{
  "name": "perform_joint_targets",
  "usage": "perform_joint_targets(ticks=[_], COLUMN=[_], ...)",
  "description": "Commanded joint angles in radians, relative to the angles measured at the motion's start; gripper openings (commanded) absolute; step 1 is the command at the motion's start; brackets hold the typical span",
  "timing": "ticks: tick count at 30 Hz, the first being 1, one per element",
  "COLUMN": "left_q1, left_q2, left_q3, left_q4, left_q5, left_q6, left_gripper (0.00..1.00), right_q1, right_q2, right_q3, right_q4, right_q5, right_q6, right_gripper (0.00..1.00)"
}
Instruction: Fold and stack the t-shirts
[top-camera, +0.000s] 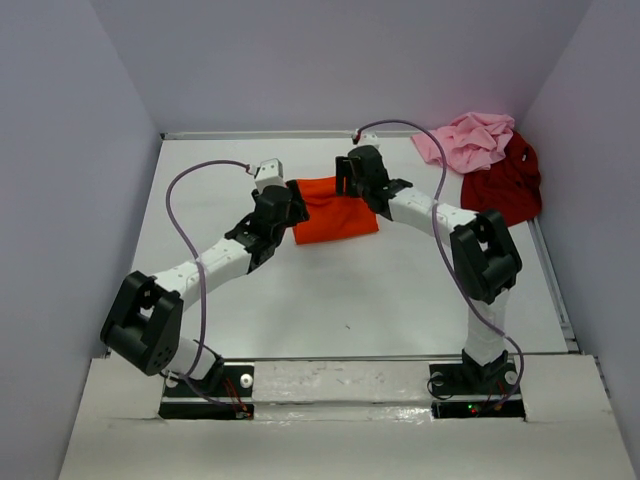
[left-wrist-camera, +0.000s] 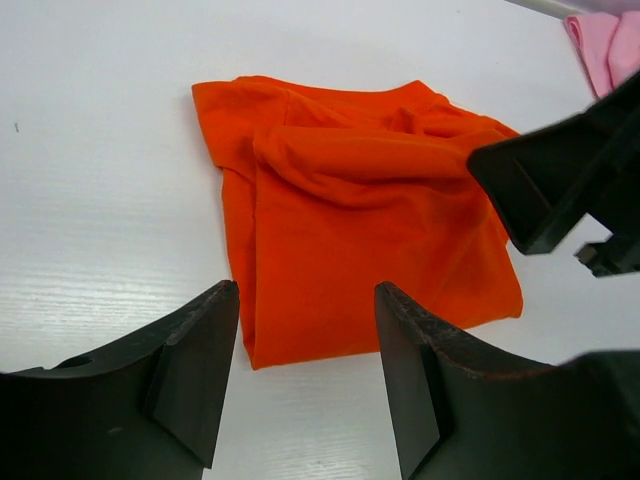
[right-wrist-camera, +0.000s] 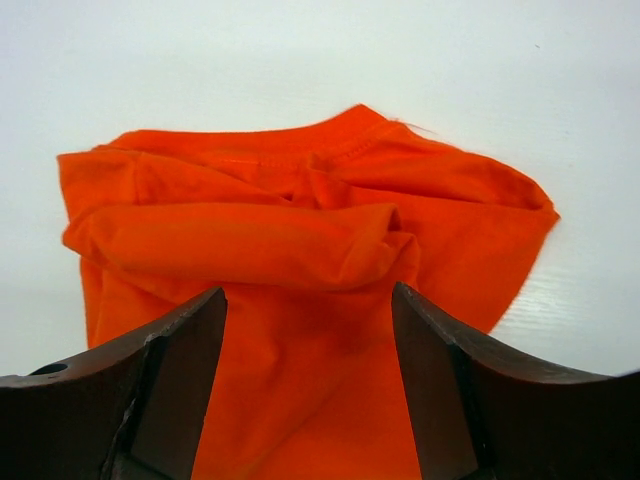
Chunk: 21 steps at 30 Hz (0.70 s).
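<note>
Folded orange t-shirt (top-camera: 338, 222) at centre, flanked by left gripper (left-wrist-camera: 306, 300) and right gripper (right-wrist-camera: 308, 300), both jaws apart, grasping nothing. Pink t-shirt (top-camera: 468, 140) and dark red t-shirt (top-camera: 505, 188) lie crumpled at upper right.

The orange t-shirt (left-wrist-camera: 370, 240) is soft matt cloth, creased into rolls, with a stitched hem. The pink t-shirt (top-camera: 468, 140) and dark red t-shirt (top-camera: 505, 185), at the far right corner of the table (top-camera: 350, 300), look like the same dull fabric. The table is smooth white with a faint sheen, and the fingers (left-wrist-camera: 200, 360) of the left gripper (left-wrist-camera: 305, 300) are matt black plastic, scuffed pale at the edges.
</note>
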<state>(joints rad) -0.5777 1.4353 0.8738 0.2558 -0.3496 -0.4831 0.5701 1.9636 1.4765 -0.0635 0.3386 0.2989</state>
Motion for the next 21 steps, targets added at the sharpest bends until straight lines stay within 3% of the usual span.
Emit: perform_joint_targets(ticks=[1,6,13,21], left_q1=[-0.039,-0.051,-0.050,-0.050], left_q2=[-0.099,-0.183,-0.147,-0.101], left_q3=[-0.025,-0.100,-0.127,-0.107], left_q4=[-0.029,-0.033,-0.032,-0.015], left_q5=[-0.028,-0.061,-0.075,-0.077], left_q6=[-0.015,-0.006,-0.020,-0.017], left_gripper=[0.66,0.66,0.66,0.66], right_q1=[0.008,0.008,0.033,0.080], right_q2=[0.043,0.095,0.121,0.055], right_q3=[0.109,0.166,0.248,0.179], right_q4=[-0.001,0.001,-0.038,-0.036], right_q5=[-0.099,-0.165,-0.213,-0.246], right_q6=[-0.030,-0.030,-0.001,-0.007], right_gripper=[0.73,0.72,0.72,0.72])
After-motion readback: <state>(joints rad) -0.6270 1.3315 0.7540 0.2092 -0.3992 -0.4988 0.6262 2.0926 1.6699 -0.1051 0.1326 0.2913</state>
